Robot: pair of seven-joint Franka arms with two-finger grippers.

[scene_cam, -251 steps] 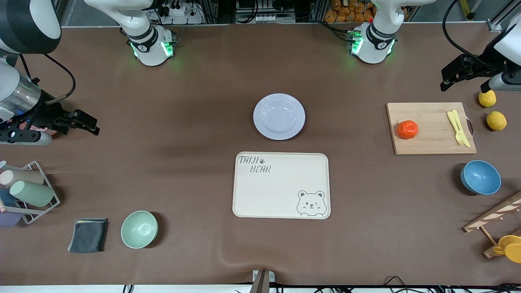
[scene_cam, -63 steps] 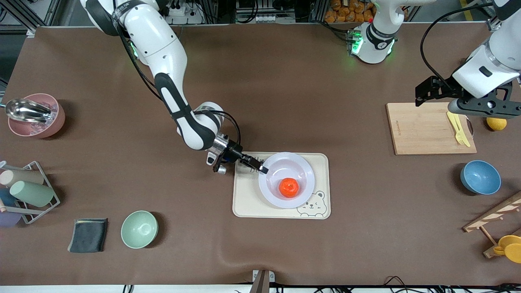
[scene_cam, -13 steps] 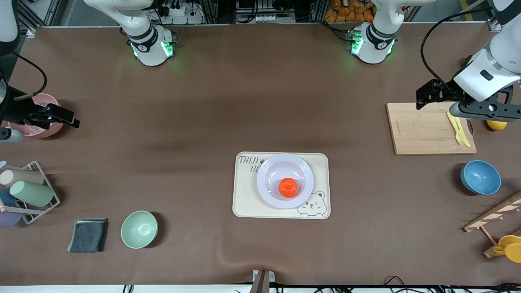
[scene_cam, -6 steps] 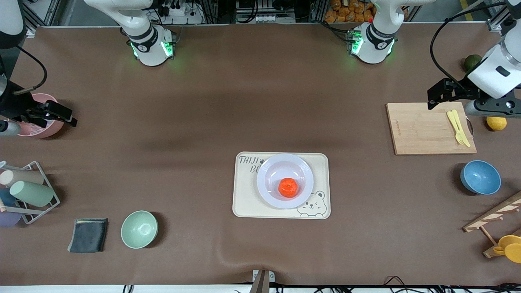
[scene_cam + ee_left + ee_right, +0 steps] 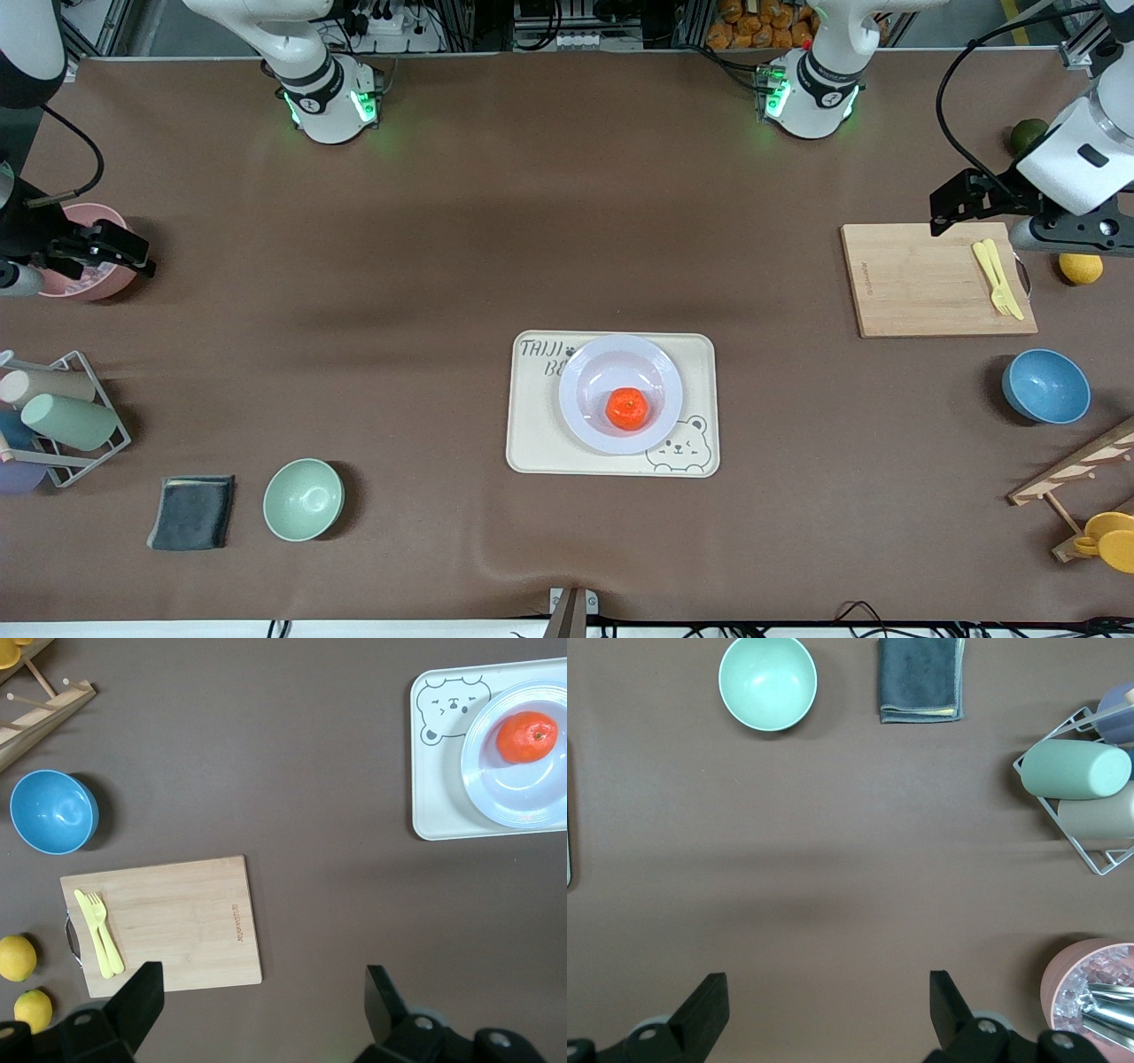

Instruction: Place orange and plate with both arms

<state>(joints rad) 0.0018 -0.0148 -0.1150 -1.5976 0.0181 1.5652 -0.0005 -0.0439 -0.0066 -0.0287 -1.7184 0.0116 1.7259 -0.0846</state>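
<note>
The orange (image 5: 628, 408) lies in the middle of the pale lavender plate (image 5: 586, 390), which rests on the cream bear tray (image 5: 536, 439) at the table's centre. The left wrist view shows the same orange (image 5: 526, 736) and plate (image 5: 518, 806) far from my jaws. My left gripper (image 5: 941, 213) hangs open and empty over the cutting board's farther edge, and in its wrist view the left gripper (image 5: 264, 997) holds nothing. My right gripper (image 5: 137, 260) is open and empty beside the pink bowl, and the right gripper (image 5: 828, 1005) has only bare table under it.
A wooden cutting board (image 5: 921, 283) carries yellow cutlery (image 5: 997, 276); lemons (image 5: 1081, 268), a dark green fruit (image 5: 1028, 135) and a blue bowl (image 5: 1045, 386) lie at the left arm's end. A pink bowl (image 5: 84, 275), cup rack (image 5: 62, 416), dark cloth (image 5: 191, 512) and green bowl (image 5: 303, 499) lie at the right arm's end.
The right arm has drawn a little farther out toward its own end of the table, the left one sinking a little. The plate and orange have moved onto the bear tray.
</note>
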